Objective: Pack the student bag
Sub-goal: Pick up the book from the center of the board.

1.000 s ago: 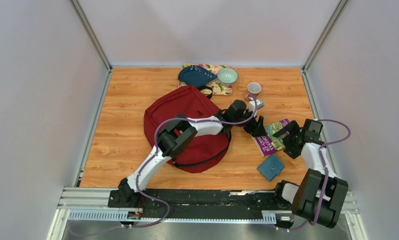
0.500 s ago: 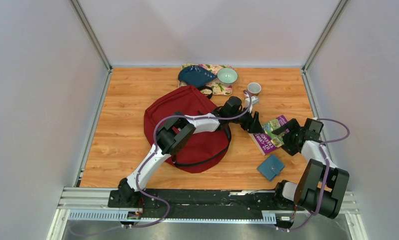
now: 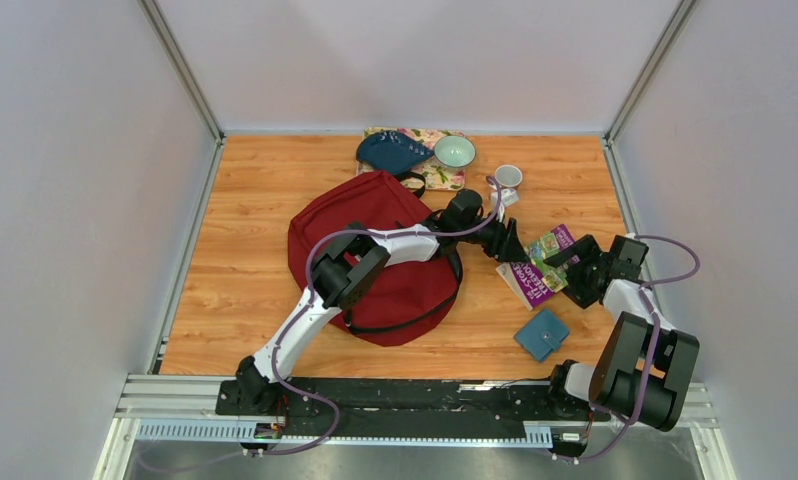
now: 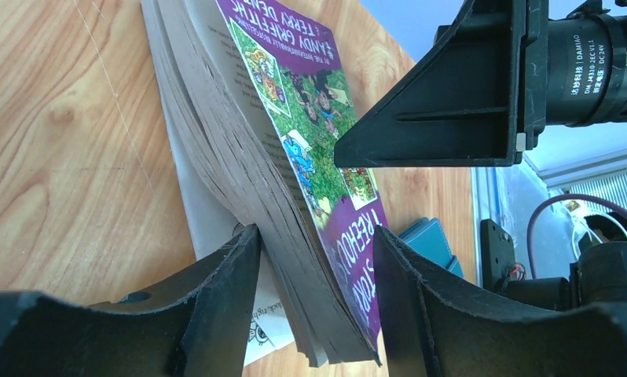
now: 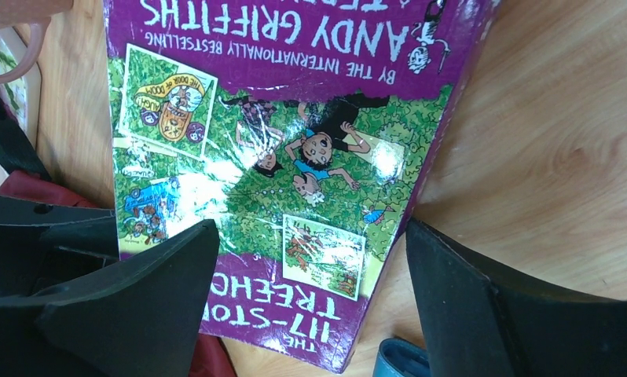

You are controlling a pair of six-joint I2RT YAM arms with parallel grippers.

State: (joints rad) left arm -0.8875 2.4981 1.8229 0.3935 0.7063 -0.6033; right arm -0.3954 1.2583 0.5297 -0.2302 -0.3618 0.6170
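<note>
Bag [image 3: 375,250] lies flat on the table [image 3: 265,190], left of centre, under the left arm. Left gripper [image 3: 511,250] pinches the book [image 3: 540,262] just right of the bag: one finger [image 4: 224,298] pushed in among the pages, the other on the purple cover, with the lowest leaves flat on the table. Right gripper [image 5: 310,228] hangs over the book's opposite end, jaws spread wide, holding nothing. Wallet [image 3: 541,334] lies nearer the arm bases.
</note>
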